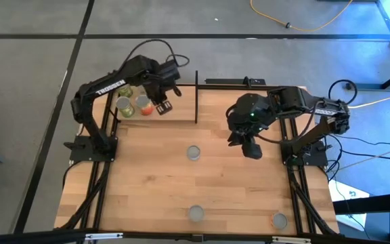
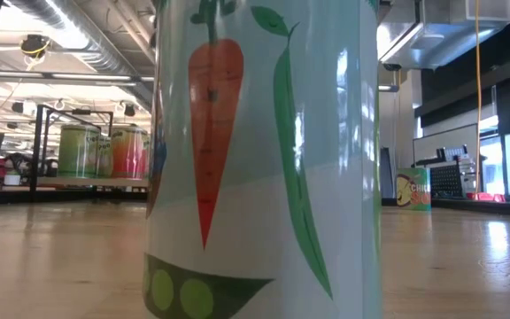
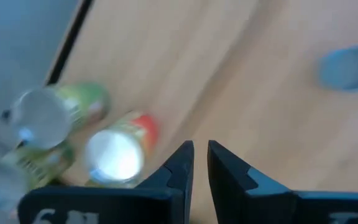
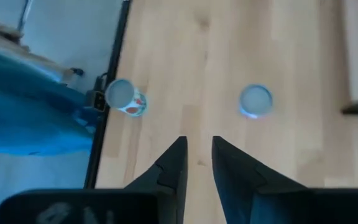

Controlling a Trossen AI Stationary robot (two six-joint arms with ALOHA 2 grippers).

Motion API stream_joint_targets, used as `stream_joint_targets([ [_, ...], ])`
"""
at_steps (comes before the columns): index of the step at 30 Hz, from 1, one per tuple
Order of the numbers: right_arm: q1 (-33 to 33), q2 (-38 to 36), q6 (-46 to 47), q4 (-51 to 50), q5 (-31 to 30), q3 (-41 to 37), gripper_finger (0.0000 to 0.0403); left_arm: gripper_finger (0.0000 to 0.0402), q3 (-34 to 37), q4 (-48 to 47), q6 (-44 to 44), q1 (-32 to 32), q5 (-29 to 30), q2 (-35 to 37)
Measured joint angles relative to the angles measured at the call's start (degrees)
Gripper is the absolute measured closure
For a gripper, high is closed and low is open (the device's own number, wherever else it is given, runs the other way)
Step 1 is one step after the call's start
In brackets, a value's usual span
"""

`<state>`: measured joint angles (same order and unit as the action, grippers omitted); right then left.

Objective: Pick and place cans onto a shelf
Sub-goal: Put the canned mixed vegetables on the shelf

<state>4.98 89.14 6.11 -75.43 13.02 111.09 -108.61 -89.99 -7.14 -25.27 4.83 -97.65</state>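
On the far-left shelf three cans already stood; four loose cans remained on the table, so roughly half was done. Left gripper above the shelf and right gripper both nearly closed, empty.

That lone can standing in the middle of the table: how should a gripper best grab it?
Probably straight down from above, fingers closing on opposite sides of the round wall of the middle can. It stands upright, silvery top up, with bare table all around. The right gripper hangs nearest.
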Motion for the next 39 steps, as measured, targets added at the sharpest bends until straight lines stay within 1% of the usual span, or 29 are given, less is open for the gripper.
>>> stream_joint_targets([
  [4,-0.6,-1.3,6.7,-2.9,-6.2,0.0,0.0327,0.0362,-4.6,0.0,-0.4,5.9,-4.2,0.3],
  [7,-1.2,-2.5,12.6,-9.7,-11.7,0.1,0.0327,0.0362,-6.5,0.0,-2.2,11.3,-5.9,0.5],
  [9,-1.8,-2.8,15.6,-15.6,-14.2,0.1,0.0327,0.0362,-6.7,0.0,-2.8,15.1,-6.2,0.4],
  [10,-2.1,-3.2,16.3,-15.0,-14.8,-0.2,0.0327,0.0362,-6.7,0.0,-2.8,16.9,-6.2,0.4],
  [12,-2.6,-4.7,15.7,-12.5,-13.0,-1.9,0.0327,0.0362,-6.7,0.0,-2.8,20.4,-6.1,0.4],
  [14,-3.2,-5.4,13.0,-11.6,-8.0,-2.7,0.0327,0.0362,-6.7,0.0,-2.9,23.8,-5.9,0.4],
  [15,-3.2,-5.6,11.4,-13.0,-5.9,-3.4,0.0327,0.0362,-6.7,0.1,-3.0,25.5,-5.9,0.4],
  [17,-3.2,-5.4,7.2,-14.5,-3.3,-5.4,0.0327,0.0362,-6.7,0.3,-3.0,28.6,-5.9,0.4],
  [20,-2.9,-5.4,2.9,-12.3,3.6,-9.2,0.0327,0.0362,-6.7,0.4,-3.0,33.1,-5.9,0.4],
  [22,-2.4,-5.4,2.6,-6.8,8.6,-12.4,0.0327,0.0362,-6.7,0.4,-3.3,35.8,-5.9,0.4],
  [24,-1.8,-5.2,2.7,-1.7,12.0,-15.7,0.0327,0.0362,-6.7,0.5,-4.4,38.1,-5.8,0.4],
  [26,-1.0,-5.2,2.6,4.9,14.6,-18.8,0.0327,0.0363,-6.7,0.5,-6.1,39.9,-5.2,0.4],
  [28,0.2,-5.2,2.6,10.9,15.9,-21.7,0.0327,0.0363,-6.7,0.5,-8.1,41.5,-3.8,0.4],
  [32,3.8,-5.2,2.8,20.6,15.5,-27.0,0.0327,0.0363,-6.7,0.5,-11.5,44.1,-2.6,0.7],
  [35,7.0,-5.2,4.9,26.5,12.1,-30.4,0.0327,0.0363,-6.7,0.5,-12.8,45.8,-2.5,1.1],
  [39,10.5,-4.9,10.5,34.6,8.8,-33.3,0.0327,0.0363,-6.7,0.5,-13.5,47.9,-2.5,0.9],
])
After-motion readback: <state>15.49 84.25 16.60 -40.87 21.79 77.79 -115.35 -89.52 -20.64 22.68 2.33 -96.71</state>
